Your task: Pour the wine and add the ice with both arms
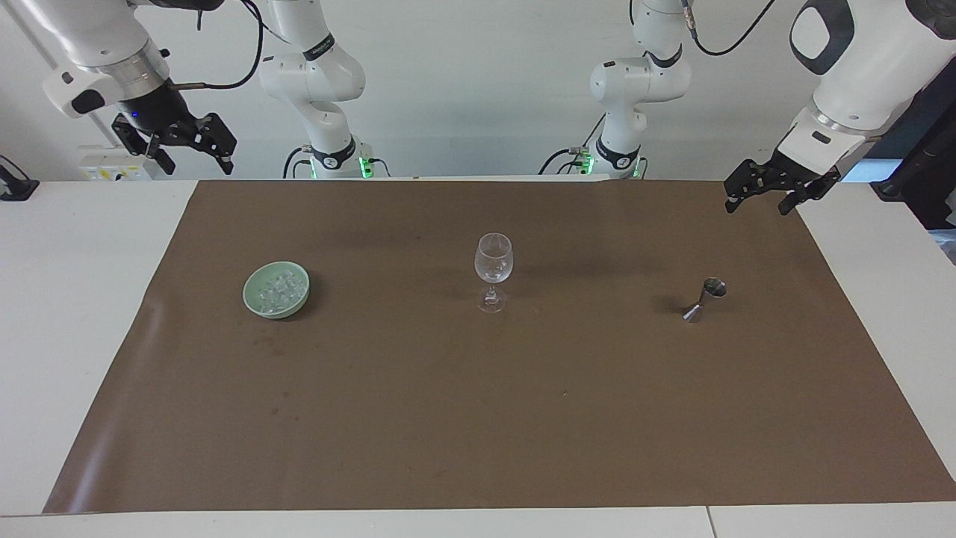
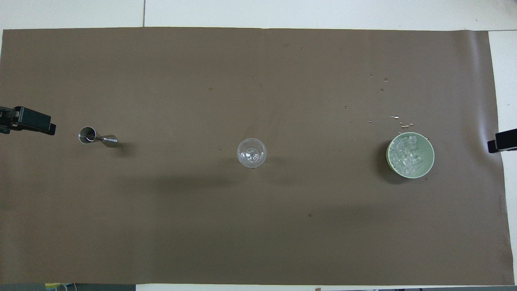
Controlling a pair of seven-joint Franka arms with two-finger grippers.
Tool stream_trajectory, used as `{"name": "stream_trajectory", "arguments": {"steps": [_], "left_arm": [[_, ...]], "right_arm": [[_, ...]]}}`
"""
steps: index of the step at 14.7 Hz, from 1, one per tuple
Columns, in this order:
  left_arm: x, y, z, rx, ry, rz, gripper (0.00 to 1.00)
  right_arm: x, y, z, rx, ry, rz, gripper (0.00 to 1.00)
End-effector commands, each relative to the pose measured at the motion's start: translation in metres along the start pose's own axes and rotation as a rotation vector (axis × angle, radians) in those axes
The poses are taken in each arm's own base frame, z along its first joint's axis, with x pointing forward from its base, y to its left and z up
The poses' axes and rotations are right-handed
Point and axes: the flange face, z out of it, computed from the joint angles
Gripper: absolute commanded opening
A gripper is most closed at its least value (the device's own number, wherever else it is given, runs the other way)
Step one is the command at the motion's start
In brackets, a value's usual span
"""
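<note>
A small silvery jigger (image 1: 703, 299) (image 2: 97, 138) stands upright on the brown mat toward the left arm's end; no wine shows in it. A clear stemmed wine glass (image 1: 493, 269) (image 2: 251, 152) stands mid-mat. Clear ice cubes (image 1: 278, 290) (image 2: 406, 155) fill a pale green bowl (image 1: 250, 299) (image 2: 430, 162) toward the right arm's end. My left gripper (image 1: 758, 208) hangs open and holds nothing, above the mat at the left arm's end, apart from the jigger. My right gripper (image 1: 196, 166) is open and holds nothing, raised high over the white table at its own end.
The brown mat (image 1: 478, 418) covers most of the white table (image 1: 75, 299). Small water drops (image 2: 398, 119) lie on the mat just farther from the robots than the bowl.
</note>
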Motion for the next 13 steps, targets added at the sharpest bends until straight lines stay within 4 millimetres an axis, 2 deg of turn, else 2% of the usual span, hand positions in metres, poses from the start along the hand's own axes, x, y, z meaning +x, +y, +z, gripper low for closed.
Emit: {"name": "stream_trajectory", "arguments": {"steps": [1, 4, 8, 10, 11, 13], "left_arm": [[-0.004, 0.001, -0.002, 0.012, 0.011, -0.030, 1.00], [-0.006, -0.003, 0.001, -0.043, -0.024, -0.134, 1.00], [0.022, -0.003, 0.015, -0.159, -0.113, -0.425, 1.00], [0.044, -0.030, 0.022, -0.243, -0.153, -0.643, 1.00], [0.051, -0.052, 0.027, -0.298, -0.173, -0.752, 1.00], [0.062, -0.072, 0.049, -0.328, -0.222, -0.884, 1.00]], "right_arm": [[-0.006, -0.001, 0.001, -0.005, 0.005, 0.005, 1.00], [-0.006, -0.001, 0.001, -0.005, 0.005, 0.005, 1.00], [-0.006, -0.001, 0.001, -0.005, 0.005, 0.005, 1.00], [-0.006, -0.001, 0.001, -0.003, 0.005, 0.005, 1.00], [-0.006, -0.001, 0.001, -0.005, 0.005, 0.005, 1.00], [-0.006, -0.001, 0.001, -0.005, 0.005, 0.005, 1.00]]}}
